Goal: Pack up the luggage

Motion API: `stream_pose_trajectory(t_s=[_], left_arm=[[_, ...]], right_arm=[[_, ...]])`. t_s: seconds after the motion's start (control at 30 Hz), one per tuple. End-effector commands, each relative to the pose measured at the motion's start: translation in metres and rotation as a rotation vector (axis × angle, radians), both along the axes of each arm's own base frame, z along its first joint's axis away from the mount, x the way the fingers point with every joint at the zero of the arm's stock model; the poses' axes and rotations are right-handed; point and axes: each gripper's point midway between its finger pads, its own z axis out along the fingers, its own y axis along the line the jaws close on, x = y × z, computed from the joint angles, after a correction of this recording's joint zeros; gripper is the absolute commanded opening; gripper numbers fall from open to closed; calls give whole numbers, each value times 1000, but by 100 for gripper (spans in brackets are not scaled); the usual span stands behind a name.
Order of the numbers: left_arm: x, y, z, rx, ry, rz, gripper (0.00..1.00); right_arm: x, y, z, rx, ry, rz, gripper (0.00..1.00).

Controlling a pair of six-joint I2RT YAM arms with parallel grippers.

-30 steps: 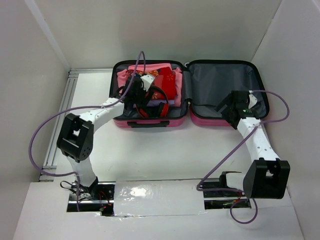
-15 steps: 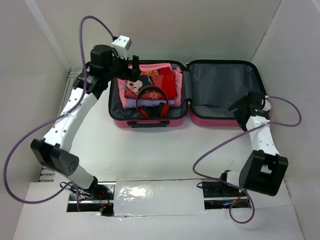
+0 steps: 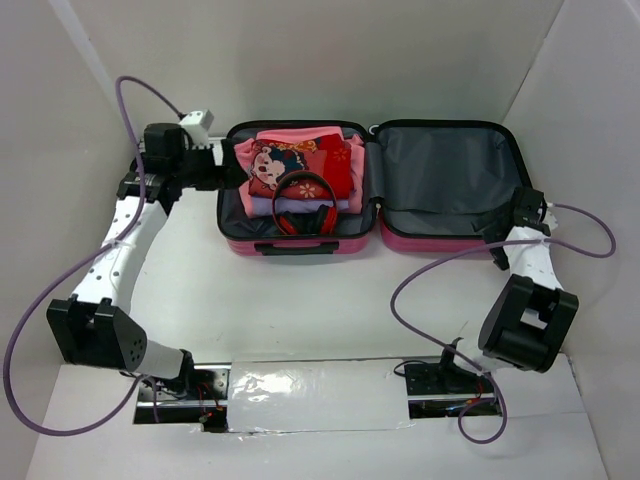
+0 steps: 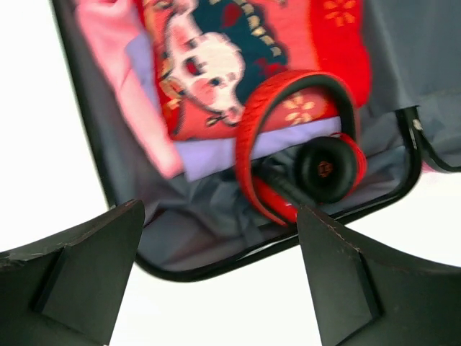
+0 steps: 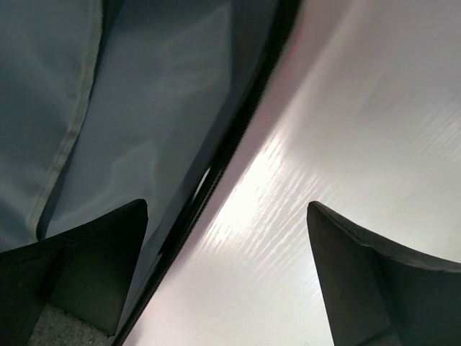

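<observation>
The luggage (image 3: 420,243) lies open flat at the back of the table, with a pink shell and black trim. Its left half holds folded clothes (image 3: 300,160) with a cartoon print and red headphones (image 3: 303,205) on top. Its right half shows bare grey lining (image 3: 440,165). My left gripper (image 3: 230,173) is open and empty just outside the case's left edge; its wrist view shows the headphones (image 4: 302,158), the clothes (image 4: 216,65) and the black rim (image 4: 216,265). My right gripper (image 3: 497,240) is open and empty at the right half's front right edge, over the rim (image 5: 238,137).
White walls enclose the table on the left, back and right. An aluminium rail (image 3: 130,200) runs along the left side behind my left arm. Purple cables (image 3: 440,270) loop from both arms over the white table in front of the case.
My left gripper has lifted out of the case's left half and swung to its outer left edge, leaving the headphones inside. My right gripper has moved from inside the right half to its right edge.
</observation>
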Motion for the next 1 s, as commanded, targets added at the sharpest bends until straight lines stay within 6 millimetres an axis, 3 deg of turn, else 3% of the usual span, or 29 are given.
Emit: stream_pose_trajectory(t_s=[0.0, 0.27, 0.4, 0.6, 0.7, 0.8, 0.87, 0.93, 0.97], left_arm=[[-4, 7, 30, -125, -64, -20, 99], [-3, 45, 15, -98, -39, 92, 99], [-6, 60, -7, -71, 0, 145, 99], [-6, 82, -24, -24, 22, 234, 99], [-8, 90, -30, -13, 26, 265, 99], [-10, 97, -42, -1, 37, 294, 99], [-12, 106, -52, 7, 62, 336, 99], [-14, 110, -62, 21, 82, 357, 99], [-14, 114, -62, 34, 81, 378, 99]], right_arm=[[11, -27, 11, -77, -35, -50, 97], [17, -56, 12, -145, -24, -106, 91], [28, -66, 15, -175, -36, -114, 85], [37, -69, -3, -162, -13, -95, 74], [38, -70, -6, -167, -7, -87, 63], [35, -74, -9, -191, 21, -84, 27], [36, -75, -1, -205, 20, -70, 0], [38, -75, 6, -228, 29, -73, 0], [40, -79, 21, -274, 13, -83, 0]])
